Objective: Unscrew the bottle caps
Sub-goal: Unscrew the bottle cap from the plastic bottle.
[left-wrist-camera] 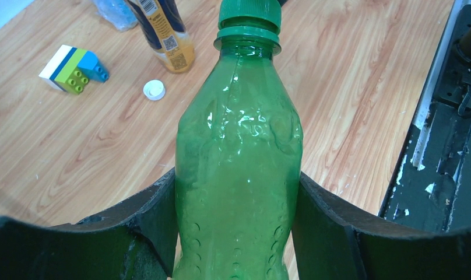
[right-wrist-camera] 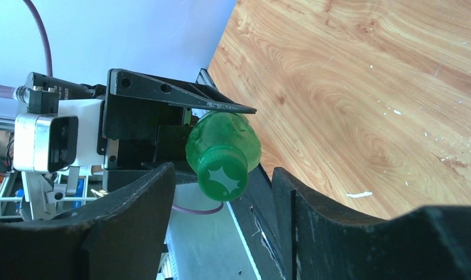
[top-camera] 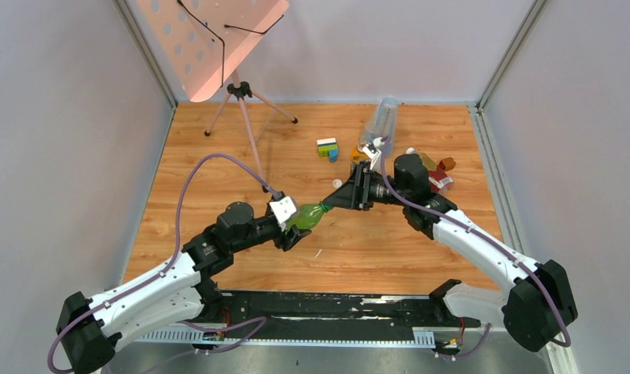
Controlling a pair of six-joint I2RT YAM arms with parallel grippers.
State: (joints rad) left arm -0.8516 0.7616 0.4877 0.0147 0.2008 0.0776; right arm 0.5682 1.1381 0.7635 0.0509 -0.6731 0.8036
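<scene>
Two grippers, one bottle. R gripper (top-camera: 337, 202): jaws apart, flanking green cap (right-wrist-camera: 221, 175), not yet touching it. Cap faces straight into R gripper. Green bottle (left-wrist-camera: 238, 151) long axis runs cap-to-base toward L gripper (top-camera: 290, 226), which is clamped on bottle body.
</scene>
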